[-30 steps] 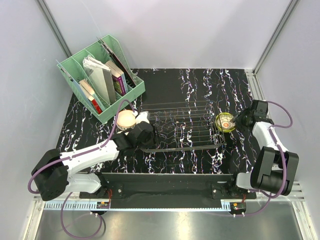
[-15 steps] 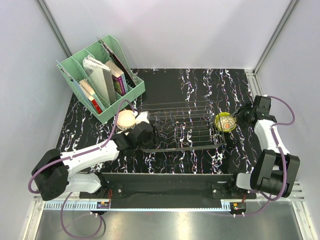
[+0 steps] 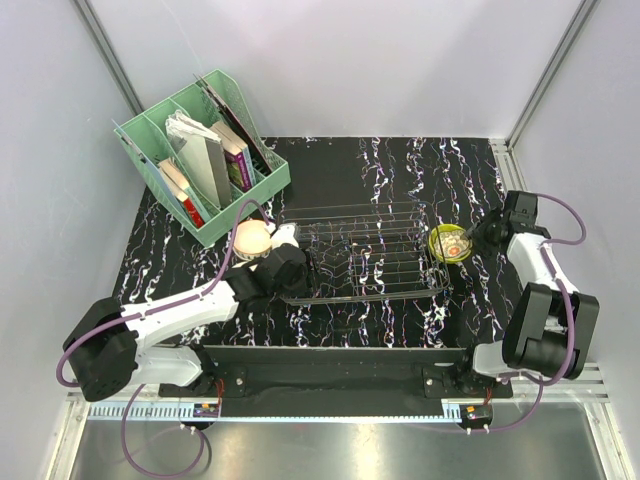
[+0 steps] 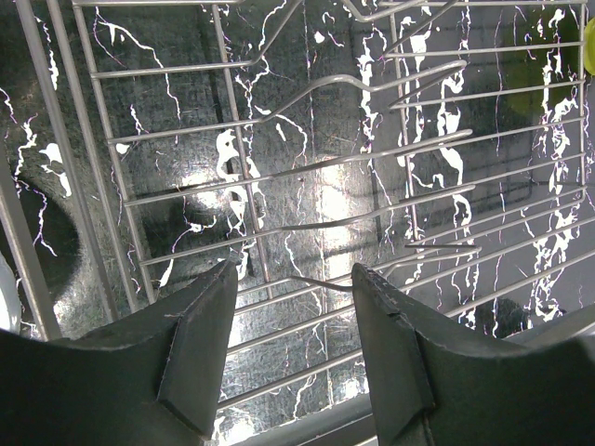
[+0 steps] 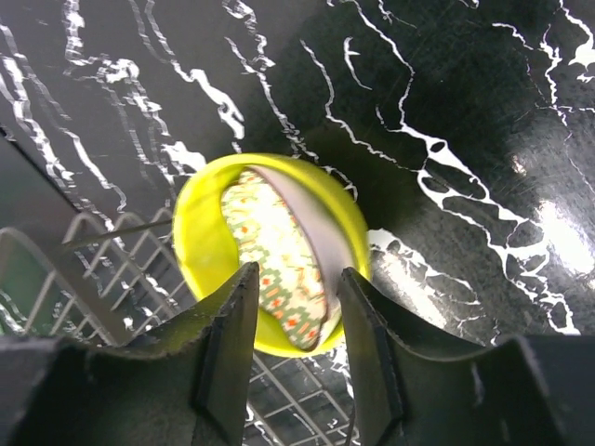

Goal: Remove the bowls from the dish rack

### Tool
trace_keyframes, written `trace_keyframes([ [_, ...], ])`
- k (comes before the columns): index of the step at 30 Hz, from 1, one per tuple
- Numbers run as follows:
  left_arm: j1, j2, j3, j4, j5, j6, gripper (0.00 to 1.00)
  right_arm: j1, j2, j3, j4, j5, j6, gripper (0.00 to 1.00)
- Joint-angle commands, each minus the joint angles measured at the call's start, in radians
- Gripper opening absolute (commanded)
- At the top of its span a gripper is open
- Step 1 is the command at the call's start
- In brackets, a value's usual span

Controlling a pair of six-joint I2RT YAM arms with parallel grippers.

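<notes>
We're over a black table [image 3: 400,170] shot through with white marble veins, glossy enough to throw back the lights, boxed in by plain pale walls [image 3: 350,60] with metal posts [image 3: 108,55] in the far corners. The wire dish rack [image 3: 365,255] lies mid-table, its rows bare from above. On the left, the left fingers [image 4: 200,344] stand parted with nothing between them, hanging just over the rack's wires at its left end. Beside that arm, a tan bowl [image 3: 252,238] sits left of the rack, outside it.

Over on the right, the yellow-green bowl [image 5: 200,242] is at the rack's right end; resting on the wire or the table, I can't tell. A patterned bowl [image 5: 279,269] is tilted inside it. The right fingers [image 5: 228,344] are apart, straddling the near rim of that pair, and I can't tell if they touch.

Far left corner: a mint-green organiser [image 3: 255,195] holding books [image 3: 238,155].
</notes>
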Motion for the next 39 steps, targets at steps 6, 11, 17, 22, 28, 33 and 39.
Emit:
trace_keyframes([
  [6,-0.008,0.007,-0.008,-0.015,-0.007,0.016,0.57,0.001,0.073,0.025,-0.002,0.011,-0.029,0.41],
  [11,-0.008,0.013,0.001,-0.018,-0.007,0.019,0.57,0.001,0.058,0.017,-0.002,0.018,-0.031,0.16],
  [17,-0.008,0.022,0.005,-0.017,-0.007,0.021,0.57,0.001,0.044,0.039,-0.008,0.001,-0.049,0.05],
  [22,-0.008,0.022,0.005,-0.017,-0.007,0.021,0.57,0.001,0.008,0.049,-0.020,-0.026,-0.049,0.00],
  [28,-0.009,0.025,0.004,-0.015,-0.005,0.018,0.57,0.001,-0.020,0.054,-0.034,-0.042,-0.036,0.00],
  [33,-0.009,0.025,0.002,-0.014,-0.005,0.018,0.57,0.001,-0.011,0.048,-0.033,-0.069,-0.013,0.00],
  [39,-0.009,0.021,-0.002,-0.014,-0.007,0.016,0.57,0.001,0.021,0.025,-0.013,-0.098,0.013,0.00],
])
